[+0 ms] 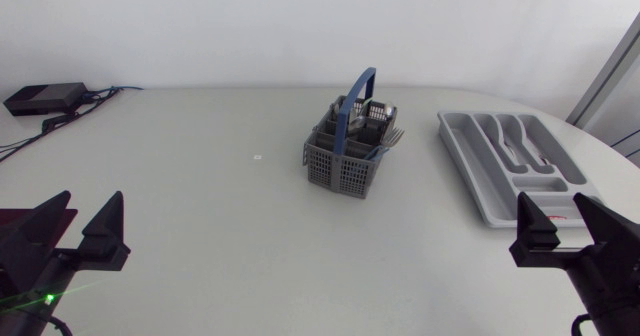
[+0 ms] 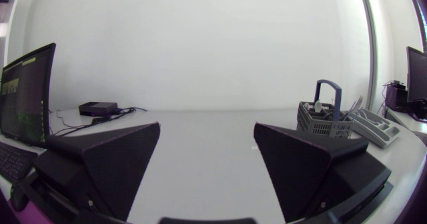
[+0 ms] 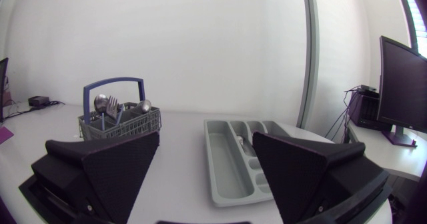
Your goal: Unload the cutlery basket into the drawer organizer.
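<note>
On the pale table, the grey drawer organizer lies at the right with some cutlery in its slots. The grey basket with a blue handle stands upright near the middle, holding spoons and a fork. The left gripper and right gripper sit at the near edge, well apart from both, fingers spread wide, holding nothing.

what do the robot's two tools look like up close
Both are matte black. The left tool and the right tool each have two broad wedge-shaped fingers that taper to a point, and the inner faces are finely textured. A small green light glows on the left arm's dark body.
</note>
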Robot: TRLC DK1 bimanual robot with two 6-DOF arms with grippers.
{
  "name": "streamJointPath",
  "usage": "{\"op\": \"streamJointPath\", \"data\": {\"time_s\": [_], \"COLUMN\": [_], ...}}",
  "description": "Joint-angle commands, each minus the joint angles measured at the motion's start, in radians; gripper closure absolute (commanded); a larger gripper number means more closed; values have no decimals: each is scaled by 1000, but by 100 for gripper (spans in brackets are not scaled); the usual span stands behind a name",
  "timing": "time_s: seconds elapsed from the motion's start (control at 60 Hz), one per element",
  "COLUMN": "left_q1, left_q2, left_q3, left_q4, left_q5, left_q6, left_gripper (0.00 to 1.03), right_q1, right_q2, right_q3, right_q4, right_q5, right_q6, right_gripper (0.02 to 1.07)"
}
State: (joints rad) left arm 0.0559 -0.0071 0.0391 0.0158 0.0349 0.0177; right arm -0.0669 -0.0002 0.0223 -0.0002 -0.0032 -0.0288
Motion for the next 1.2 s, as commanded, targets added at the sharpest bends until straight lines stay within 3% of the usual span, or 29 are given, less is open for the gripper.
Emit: {"op": "streamJointPath", "data": {"time_s": [0.0,0.383,0.65,0.917,1.183], "left_q1": [-4,2,-7,-36,-77], "left_q2": [-7,-8,9,167,401], "left_q3": [-39,-38,74,159,301], "left_q4": [-16,-17,-31,9,16], "left_q5": [-6,-35,-35,-35,-36], "left_q6": [-32,-55,-51,-70,-87], "left_gripper": [5,6,7,8,11], "right_q1": [4,-4,35,95,95], "right_q2": [-4,-6,-6,20,184], "right_q3": [-22,-24,5,28,103], "right_q4": [-6,-4,2,39,91], "right_q5": [-3,-3,3,49,51], "right_q6": [24,15,6,4,7], "right_gripper": [6,6,6,6,6]}}
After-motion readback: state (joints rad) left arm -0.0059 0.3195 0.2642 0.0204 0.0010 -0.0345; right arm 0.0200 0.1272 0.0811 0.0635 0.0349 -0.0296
